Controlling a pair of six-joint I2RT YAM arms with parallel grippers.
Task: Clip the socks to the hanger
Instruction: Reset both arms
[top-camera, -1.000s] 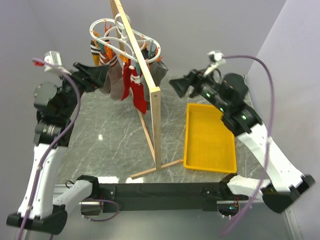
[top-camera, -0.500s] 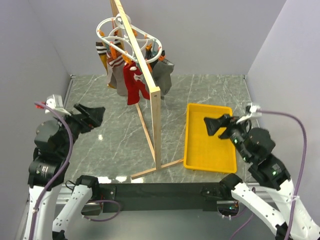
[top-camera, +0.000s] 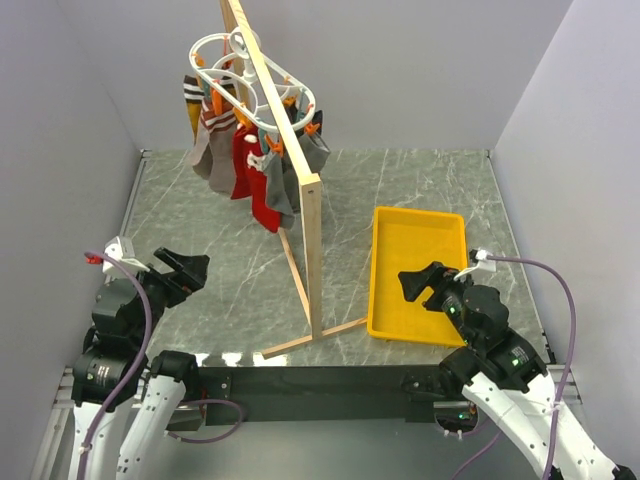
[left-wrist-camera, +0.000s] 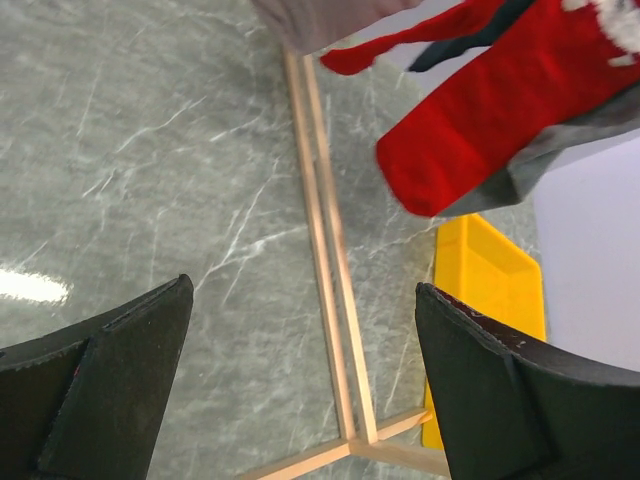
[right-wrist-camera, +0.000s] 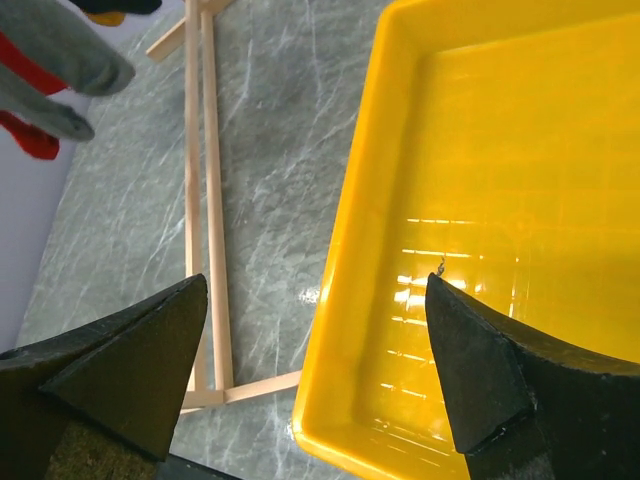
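The red socks (top-camera: 250, 175) hang clipped on the white ring hanger (top-camera: 250, 75), which hangs from the top of the wooden rack at the back. They also show in the left wrist view (left-wrist-camera: 490, 125), and a red tip shows in the right wrist view (right-wrist-camera: 30, 140). Grey and striped socks hang beside them. My left gripper (top-camera: 190, 270) is open and empty, low at the near left, far from the hanger; in its wrist view (left-wrist-camera: 300, 330) only floor and rack foot lie between the fingers. My right gripper (top-camera: 420, 285) is open and empty over the tray's near left part (right-wrist-camera: 315, 320).
A tall wooden rack (top-camera: 310, 240) stands mid-table, its foot bars (left-wrist-camera: 335, 330) on the grey marble top. A yellow tray (top-camera: 385, 320) with nothing in it lies right of the rack. Grey walls enclose the table on three sides.
Both arms have drawn back from the hanger toward the near edge and lowered. The hanger with its socks has swung and turned slightly.
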